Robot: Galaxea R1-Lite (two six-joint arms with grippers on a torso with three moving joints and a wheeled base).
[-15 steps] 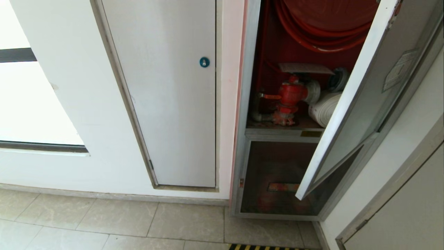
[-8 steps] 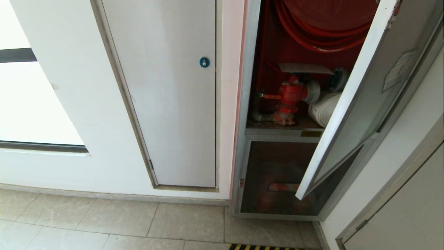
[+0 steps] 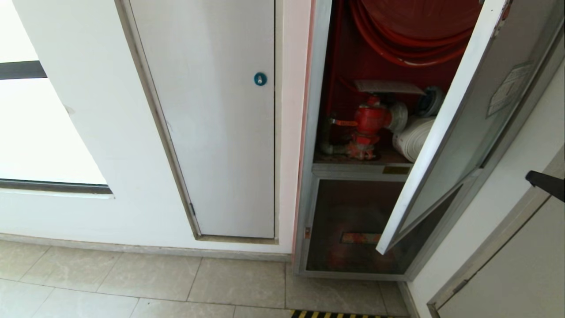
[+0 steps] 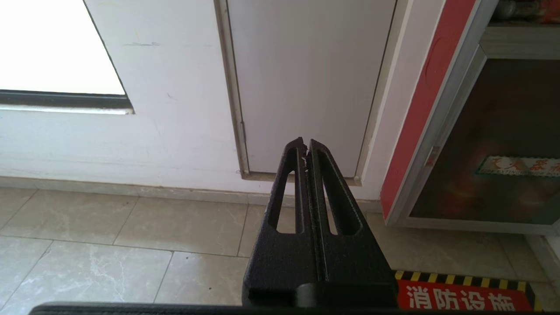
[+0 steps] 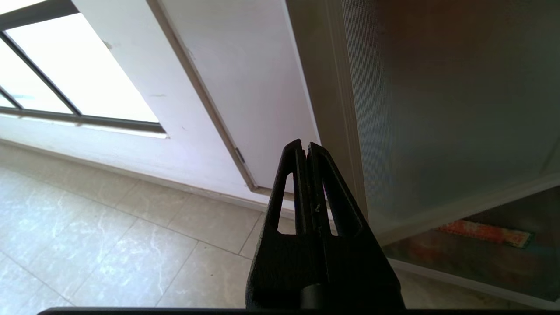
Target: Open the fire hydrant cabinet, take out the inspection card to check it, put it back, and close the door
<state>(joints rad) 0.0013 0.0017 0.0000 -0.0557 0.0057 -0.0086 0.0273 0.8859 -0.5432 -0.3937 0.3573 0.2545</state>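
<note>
The fire hydrant cabinet [image 3: 309,132] stands open, showing its red inside, the red hose reel [image 3: 410,35], a red valve [image 3: 368,121] and a rolled white hose [image 3: 412,137]. A pale flat sheet, the inspection card [image 3: 388,86], rests over the valve; its print does not show. The door [image 3: 468,123] hangs swung outward to the right, with its sticker [image 3: 507,88] in view. My right gripper [image 3: 530,177] pokes in at the right edge, behind the door's outer face [image 5: 437,109]; it [image 5: 305,146] is shut and empty. My left gripper [image 4: 305,144] is shut, parked low over the floor.
A white panel with a blue round lock [image 3: 260,79] is left of the cabinet. Below the shelf is a dark glass panel with an orange-red strip [image 3: 359,238]. A white wall and a grey door [image 3: 521,265] close off the right. A yellow-black floor strip [image 3: 335,314] lies at the front.
The tip of my right gripper has come into the head view at the right edge. The cabinet, the door and the left arm have not moved.
</note>
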